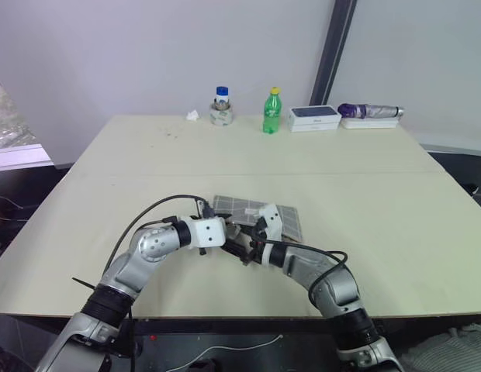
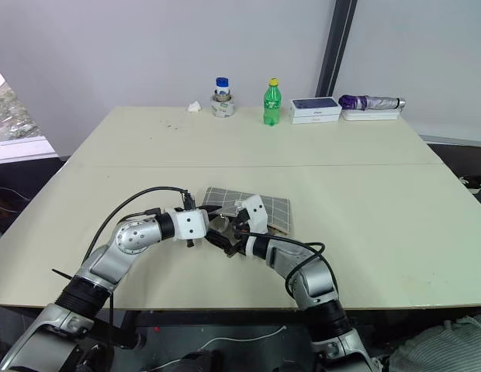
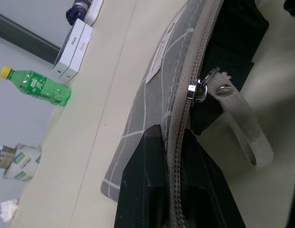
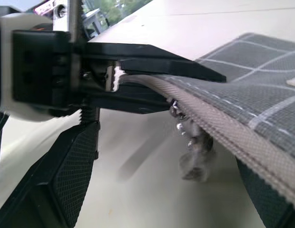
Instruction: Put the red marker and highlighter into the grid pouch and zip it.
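- The grid pouch (image 1: 260, 218) is seen lying flat near the front middle of the table (image 1: 380, 201), with its zipper edge lifted slightly toward the robot.
- The left gripper (image 3: 178, 190) is pressed together on the zipper edge of the pouch, so that end is held pinched and raised.
- The right gripper (image 4: 162, 190) is held spread, one finger on either side of the zipper pull (image 4: 195, 152), which dangles free below the seam; nothing is gripped by it yet.
- The red marker and the highlighter cannot be made out on the table or in either claw; it is judged that they may already be inside, but this cannot be told.
- If the right fingers are closed too early or off line, the small pull could be missed and only fabric caught.
- If the pull is dragged while the left pinch is weak, the pouch could be slid or bunched rather than zipped.
- If the teeth are pinched crooked by the left claw, the slider could be jammed.
- The green bottle (image 1: 271, 112) and the boxes (image 1: 314, 118) stand well apart and are judged to be of no risk.
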{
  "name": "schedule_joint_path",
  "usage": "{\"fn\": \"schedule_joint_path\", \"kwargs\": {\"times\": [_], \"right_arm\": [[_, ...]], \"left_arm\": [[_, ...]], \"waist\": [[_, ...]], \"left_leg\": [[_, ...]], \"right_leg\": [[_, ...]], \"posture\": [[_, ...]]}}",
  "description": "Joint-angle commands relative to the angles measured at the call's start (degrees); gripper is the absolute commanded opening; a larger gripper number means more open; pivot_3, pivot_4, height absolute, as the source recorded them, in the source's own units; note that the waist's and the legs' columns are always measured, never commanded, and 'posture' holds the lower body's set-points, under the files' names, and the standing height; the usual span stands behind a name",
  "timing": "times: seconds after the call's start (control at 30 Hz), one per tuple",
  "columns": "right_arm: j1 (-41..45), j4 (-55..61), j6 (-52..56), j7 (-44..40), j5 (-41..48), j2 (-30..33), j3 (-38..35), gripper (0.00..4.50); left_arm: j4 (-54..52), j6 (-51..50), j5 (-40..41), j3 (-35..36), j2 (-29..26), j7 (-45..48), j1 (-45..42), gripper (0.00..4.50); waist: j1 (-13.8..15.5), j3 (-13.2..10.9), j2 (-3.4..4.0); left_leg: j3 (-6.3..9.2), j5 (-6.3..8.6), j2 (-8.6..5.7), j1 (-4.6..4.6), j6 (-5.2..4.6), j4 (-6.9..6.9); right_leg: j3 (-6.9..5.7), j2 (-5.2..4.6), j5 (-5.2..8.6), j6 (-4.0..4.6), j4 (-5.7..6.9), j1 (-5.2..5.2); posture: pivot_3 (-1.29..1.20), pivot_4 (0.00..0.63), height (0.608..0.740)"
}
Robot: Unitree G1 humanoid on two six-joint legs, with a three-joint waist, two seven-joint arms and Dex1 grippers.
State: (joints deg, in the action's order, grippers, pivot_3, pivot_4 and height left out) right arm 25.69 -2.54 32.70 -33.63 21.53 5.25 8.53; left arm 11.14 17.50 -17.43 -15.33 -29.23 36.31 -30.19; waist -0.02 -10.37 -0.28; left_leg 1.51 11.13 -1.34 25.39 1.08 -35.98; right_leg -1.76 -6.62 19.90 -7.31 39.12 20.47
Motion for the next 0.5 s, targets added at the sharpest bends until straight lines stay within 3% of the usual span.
{"fn": "schedule_joint_path", "kwargs": {"times": [0.03,0.23,0.43,0.5], "right_arm": [[0.9,0.7,-1.7,-1.1,0.2,-0.3,0.0,3.11],[-1.8,3.9,-0.4,-2.3,0.2,3.5,-0.6,0.15],[-4.7,7.0,1.1,-4.3,1.0,12.0,-4.2,0.07],[-5.7,7.1,0.8,-7.1,0.5,17.7,-6.1,0.07]], "left_arm": [[-1.9,0.5,0.3,0.5,0.0,-0.5,-1.2,0.00],[-1.4,0.6,0.0,1.2,-1.1,-1.0,-0.1,0.00],[-0.2,0.3,1.5,3.5,-2.9,-1.8,1.6,0.00],[1.1,1.0,1.3,4.3,-4.5,-2.2,2.6,0.00]], "waist": [[0.0,0.0,0.00],[-0.5,0.0,0.00],[-0.6,0.0,0.00],[-0.6,0.0,0.00]], "left_leg": [[0.00,0.00,0.00,0.00,0.00,0.00],[0.01,0.00,0.00,0.00,0.00,0.02],[0.00,0.00,0.01,0.00,0.00,0.04],[0.00,0.00,0.01,0.00,0.00,0.04]], "right_leg": [[0.00,0.00,0.00,0.00,0.00,0.00],[0.00,0.00,0.00,0.00,0.00,0.00],[0.00,0.00,0.00,0.00,0.00,0.02],[0.00,0.00,0.00,0.00,-0.01,0.01]], "posture": [[0.00,0.150,0.740],[0.00,0.150,0.740],[0.00,0.150,0.740],[0.00,0.150,0.740]]}}
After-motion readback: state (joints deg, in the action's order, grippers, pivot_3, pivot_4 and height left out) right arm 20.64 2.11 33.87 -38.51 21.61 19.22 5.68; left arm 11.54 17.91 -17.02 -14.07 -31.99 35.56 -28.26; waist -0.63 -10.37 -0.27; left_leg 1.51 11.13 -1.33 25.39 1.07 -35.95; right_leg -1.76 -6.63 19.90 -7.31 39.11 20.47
